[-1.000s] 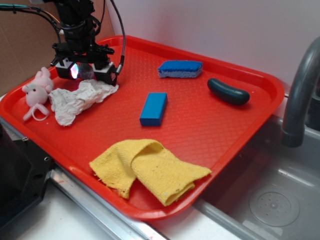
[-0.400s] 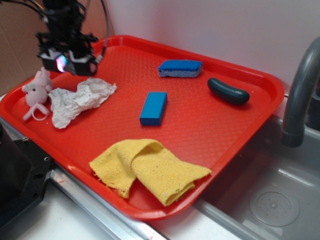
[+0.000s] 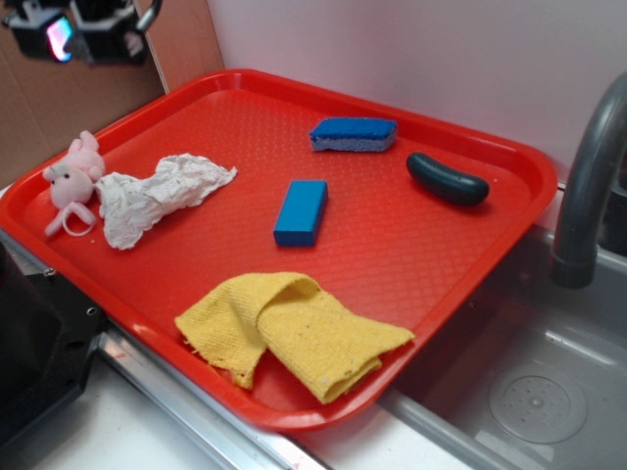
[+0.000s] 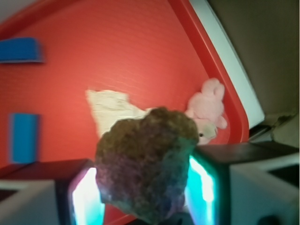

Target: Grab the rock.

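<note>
Right now your hand point(image 3: 71, 37) hangs high over the far left corner of the red tray point(image 3: 411, 245), half cut off by the top edge of the outside view, and well clear of everything below. In the wrist view the rock point(image 4: 145, 164) sits pinched between the two glowing fingers point(image 4: 201, 187), so the hand is closed on it and the rock is up in the air, not on the tray. Below it lie the pink bunny point(image 3: 71, 181) by the left rim and the crumpled paper towel point(image 3: 152, 196) touching it. Further out are a blue block point(image 3: 301, 212), a blue sponge point(image 3: 354, 135), a dark green pickle point(image 3: 447, 179) and a folded yellow cloth point(image 3: 289, 333) near the front rim. A grey tap point(image 3: 588, 186) stands at the right.
</note>
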Available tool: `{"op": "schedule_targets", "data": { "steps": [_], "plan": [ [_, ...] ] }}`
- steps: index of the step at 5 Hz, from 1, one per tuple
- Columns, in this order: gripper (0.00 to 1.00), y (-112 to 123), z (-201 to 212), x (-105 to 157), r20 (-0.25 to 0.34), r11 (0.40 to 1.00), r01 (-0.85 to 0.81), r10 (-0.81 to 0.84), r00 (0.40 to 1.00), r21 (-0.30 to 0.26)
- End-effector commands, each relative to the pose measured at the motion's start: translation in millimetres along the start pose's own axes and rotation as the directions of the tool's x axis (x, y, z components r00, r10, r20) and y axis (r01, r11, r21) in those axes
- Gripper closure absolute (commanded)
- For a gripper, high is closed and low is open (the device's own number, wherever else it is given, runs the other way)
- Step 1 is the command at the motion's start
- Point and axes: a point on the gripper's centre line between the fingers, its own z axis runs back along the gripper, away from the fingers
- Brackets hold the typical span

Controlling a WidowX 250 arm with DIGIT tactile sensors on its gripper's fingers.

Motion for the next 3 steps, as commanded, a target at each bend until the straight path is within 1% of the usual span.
{"op": "schedule_targets", "data": {
  "steps": [1, 2, 3],
  "plan": [
    [1.00, -57, 70, 6, 0.093, 0.981, 0.193, -0.190, 0.977, -0.022],
    [1.00, -105, 66, 7, 0.112, 0.951, 0.307, -0.309, 0.944, 0.034],
    [1.00, -116, 56, 10, 0.116, 0.926, 0.377, -0.374, 0.920, -0.002]
  ]
}}
